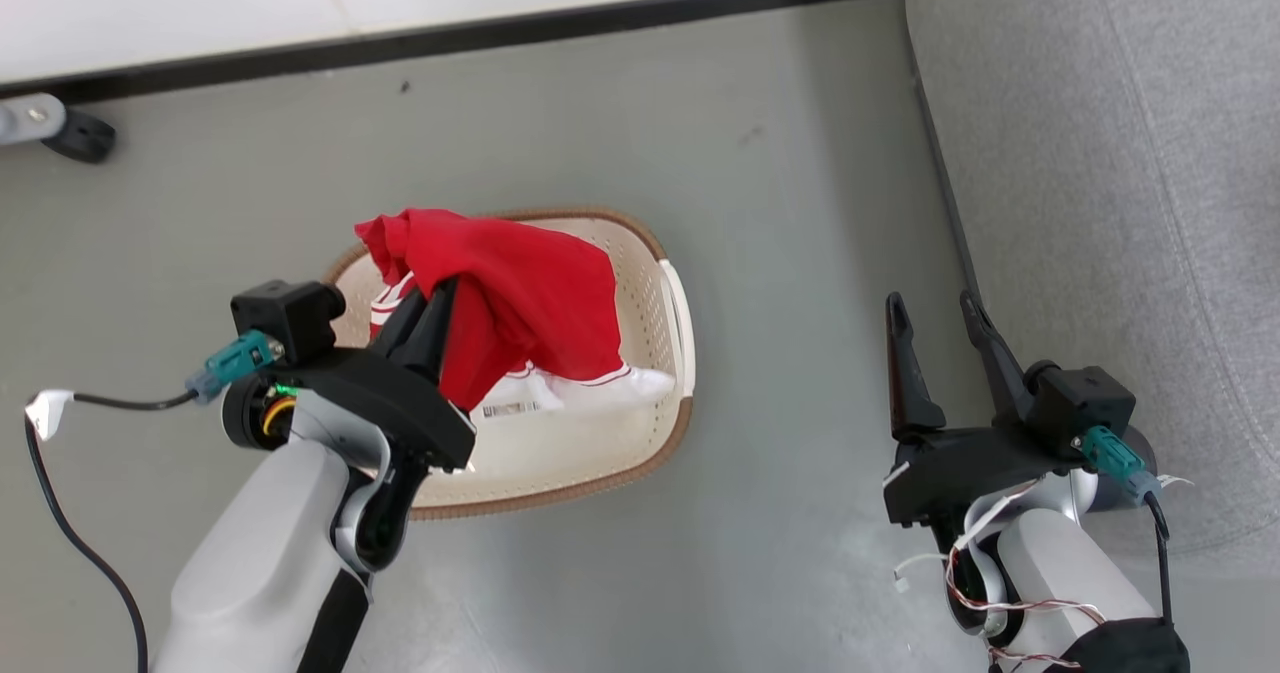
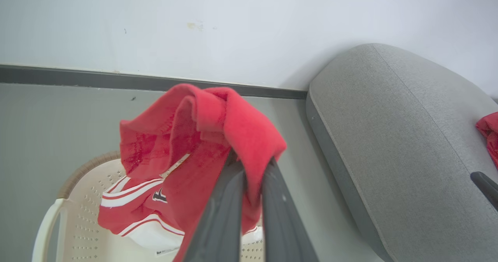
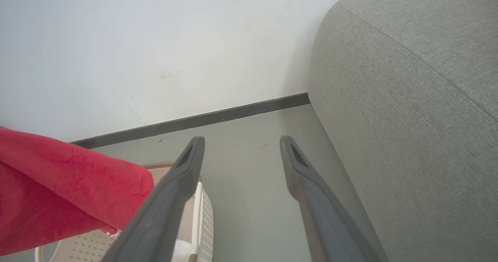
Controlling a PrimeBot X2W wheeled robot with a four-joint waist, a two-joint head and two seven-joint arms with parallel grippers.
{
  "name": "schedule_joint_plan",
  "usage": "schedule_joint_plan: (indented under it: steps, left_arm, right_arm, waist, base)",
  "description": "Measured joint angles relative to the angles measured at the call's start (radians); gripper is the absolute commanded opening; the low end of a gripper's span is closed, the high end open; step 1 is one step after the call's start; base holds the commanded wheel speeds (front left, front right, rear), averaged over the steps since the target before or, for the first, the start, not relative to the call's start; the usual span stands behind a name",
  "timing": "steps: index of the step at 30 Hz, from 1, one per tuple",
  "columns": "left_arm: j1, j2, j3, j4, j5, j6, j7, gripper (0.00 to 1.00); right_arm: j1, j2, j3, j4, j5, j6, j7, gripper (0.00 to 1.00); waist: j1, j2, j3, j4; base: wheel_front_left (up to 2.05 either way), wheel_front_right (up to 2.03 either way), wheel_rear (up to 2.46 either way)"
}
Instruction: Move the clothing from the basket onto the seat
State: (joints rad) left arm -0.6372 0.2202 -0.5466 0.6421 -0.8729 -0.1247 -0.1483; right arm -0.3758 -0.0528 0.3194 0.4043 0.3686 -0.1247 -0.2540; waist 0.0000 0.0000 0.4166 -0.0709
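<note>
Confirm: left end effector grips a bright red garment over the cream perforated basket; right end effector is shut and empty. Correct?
No: the right end effector is open, jaws apart, as the right wrist view shows. The left end effector does grip the bright red fabric garment over the oval cream perforated plastic basket.

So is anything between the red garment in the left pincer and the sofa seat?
Only the open right pincer, hanging over the floor beside the seat. The garment is clamped in the left pincer, above the basket.
</note>
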Motion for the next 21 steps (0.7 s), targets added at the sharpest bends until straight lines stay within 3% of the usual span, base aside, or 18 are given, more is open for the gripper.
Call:
schedule_joint_plan:
  steps: [21]
  left_arm:
    - [0.052,0.004,0.001,-0.096,-0.015,0.0,-0.074,0.0]
  right_arm:
    - [0.06,0.0,-0.017,0.046,-0.01,0.0,0.0,1.0]
  waist:
    - [-0.0001,0.0,-0.164,0.048]
  base:
    - [0.0,0.0,0.0]
